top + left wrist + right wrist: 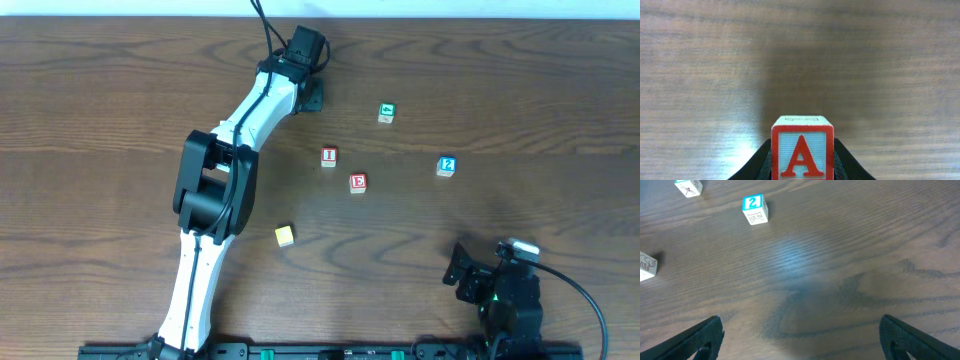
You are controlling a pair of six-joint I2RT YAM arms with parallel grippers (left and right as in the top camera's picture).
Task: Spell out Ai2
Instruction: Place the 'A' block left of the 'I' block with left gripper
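Observation:
My left gripper point(308, 92) is far back on the table, shut on a block with a red A on a pale blue face point(802, 154); the block fills the space between my fingers in the left wrist view. The red I block point(329, 156) lies mid-table. The blue 2 block point(446, 166) lies to its right and also shows in the right wrist view point(754, 209). My right gripper point(462, 272) is open and empty near the front right, fingers wide apart point(800, 335).
A red E block point(358, 183) lies just right of and in front of the I block. A green block point(386, 112) lies further back. A yellow block point(285, 235) lies nearer the front, beside the left arm.

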